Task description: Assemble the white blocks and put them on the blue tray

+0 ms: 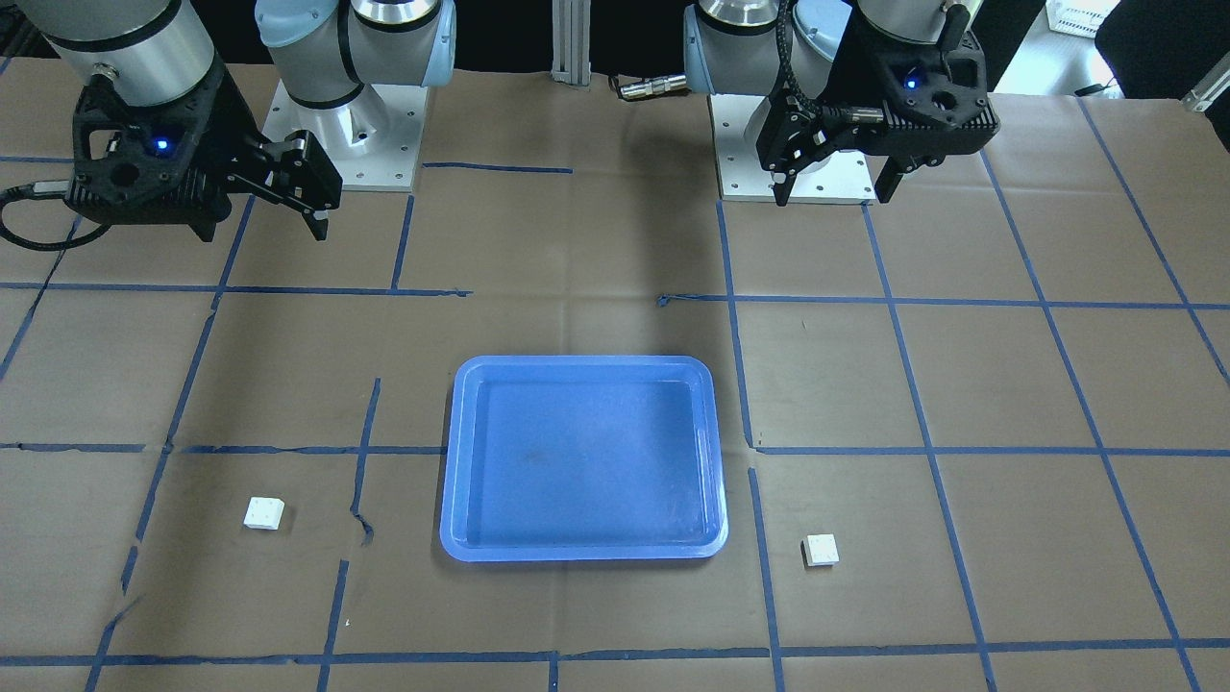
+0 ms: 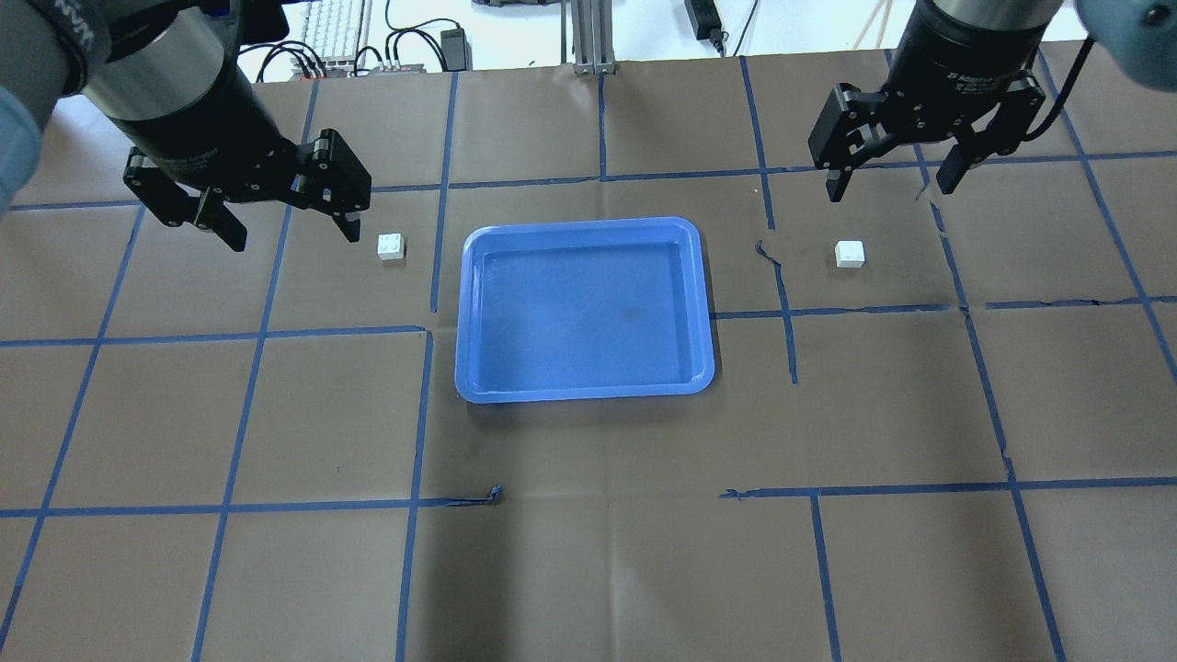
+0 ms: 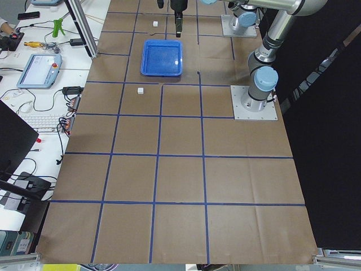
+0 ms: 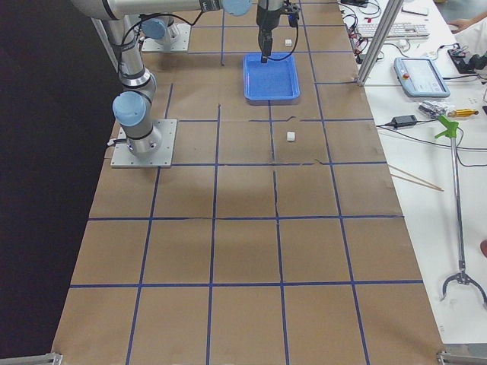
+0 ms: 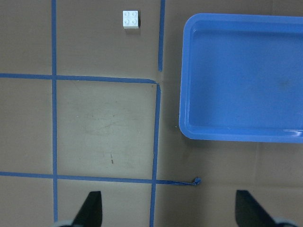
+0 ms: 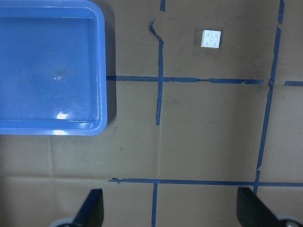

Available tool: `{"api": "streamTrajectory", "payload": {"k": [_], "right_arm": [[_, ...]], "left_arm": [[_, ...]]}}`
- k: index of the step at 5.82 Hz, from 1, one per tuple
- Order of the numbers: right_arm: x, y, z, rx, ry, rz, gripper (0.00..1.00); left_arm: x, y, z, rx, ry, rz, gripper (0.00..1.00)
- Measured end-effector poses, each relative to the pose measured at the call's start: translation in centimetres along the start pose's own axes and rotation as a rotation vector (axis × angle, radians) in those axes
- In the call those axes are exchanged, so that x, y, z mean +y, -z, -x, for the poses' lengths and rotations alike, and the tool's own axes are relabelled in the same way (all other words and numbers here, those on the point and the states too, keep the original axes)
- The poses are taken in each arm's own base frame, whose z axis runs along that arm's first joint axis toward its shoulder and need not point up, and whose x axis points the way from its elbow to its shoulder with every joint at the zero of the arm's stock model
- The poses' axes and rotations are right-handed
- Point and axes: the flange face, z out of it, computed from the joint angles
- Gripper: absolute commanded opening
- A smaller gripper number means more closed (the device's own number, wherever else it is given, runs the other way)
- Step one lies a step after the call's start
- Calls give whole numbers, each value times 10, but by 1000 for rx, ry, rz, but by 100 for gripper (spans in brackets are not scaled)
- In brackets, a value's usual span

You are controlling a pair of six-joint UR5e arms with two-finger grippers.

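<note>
The blue tray [image 2: 585, 393] lies empty at the table's middle; it also shows in the front view [image 1: 581, 554]. One white block [image 2: 392, 247] sits studs up just left of the tray, also visible in the front view [image 1: 820, 550] and the left wrist view [image 5: 130, 20]. The other white block [image 2: 850, 254] sits right of the tray, also in the front view [image 1: 263, 513] and the right wrist view [image 6: 211, 39]. My left gripper [image 2: 294, 234] is open and empty, raised left of its block. My right gripper [image 2: 891, 188] is open and empty, raised above the table near its block.
Brown paper with a blue tape grid [image 2: 423, 414] covers the table. The arms' base plates [image 1: 346, 135] stand at the robot's side. A desk with a keyboard and cables [image 2: 340, 37] lies past the far edge. An aluminium post [image 2: 588, 37] stands at the far middle.
</note>
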Motion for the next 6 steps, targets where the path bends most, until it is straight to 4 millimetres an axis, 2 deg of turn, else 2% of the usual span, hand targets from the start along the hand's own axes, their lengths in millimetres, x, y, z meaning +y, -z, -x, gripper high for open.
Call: {"api": "streamTrajectory", "payload": {"k": [3,4,5,6], "right_arm": [[-1,1,0,-1,41,-3,100],[-1,1,-1,0,48,-3,100],[-1,1,-1,-1,57,-3,100],[-1,1,-2,-1,88,-4,100]], "left_arm": [[-1,0,1,1,0,0,99],[-11,-9,7,2,11,12,99],[-39,-29,17,-6,30,28,99],[-81,-64,24,-25,43,25,99]]}}
